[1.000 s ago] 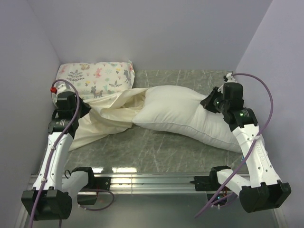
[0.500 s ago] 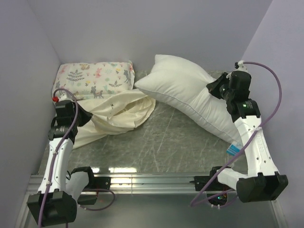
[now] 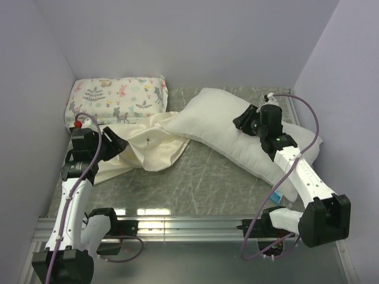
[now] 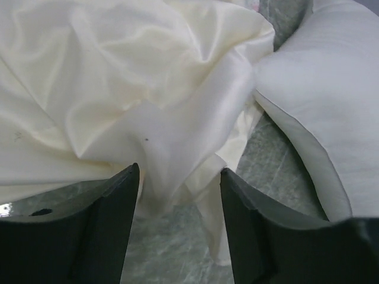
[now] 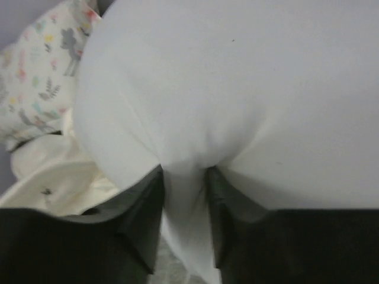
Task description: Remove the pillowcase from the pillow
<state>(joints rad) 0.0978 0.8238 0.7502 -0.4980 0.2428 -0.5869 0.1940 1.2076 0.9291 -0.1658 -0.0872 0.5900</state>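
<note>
The cream pillowcase (image 3: pixel 151 145) lies crumpled and empty on the table's left side, apart from the pillow except where their edges meet. The plump white pillow (image 3: pixel 219 124) lies diagonally on the right, its blue label (image 3: pixel 275 197) at the near corner. My left gripper (image 3: pixel 118 145) is open at the pillowcase's left edge. In the left wrist view limp pillowcase (image 4: pixel 118 89) fabric hangs loose between the parted fingers (image 4: pixel 118 201). My right gripper (image 3: pixel 241 123) rests on top of the pillow. Its jaws stand parted, with a fold of pillow (image 5: pixel 237 89) bulging between them.
A small pillow printed with animals and leaves (image 3: pixel 118 97) lies in the back left corner against the walls. Lilac walls close in the left, back and right sides. Grey marbled table (image 3: pixel 195 177) shows between the pillowcase and the pillow.
The pillow came fully out of the pillowcase, was swung up to the right, and now lies lowered on the table. Both grippers have gone from shut to open.
</note>
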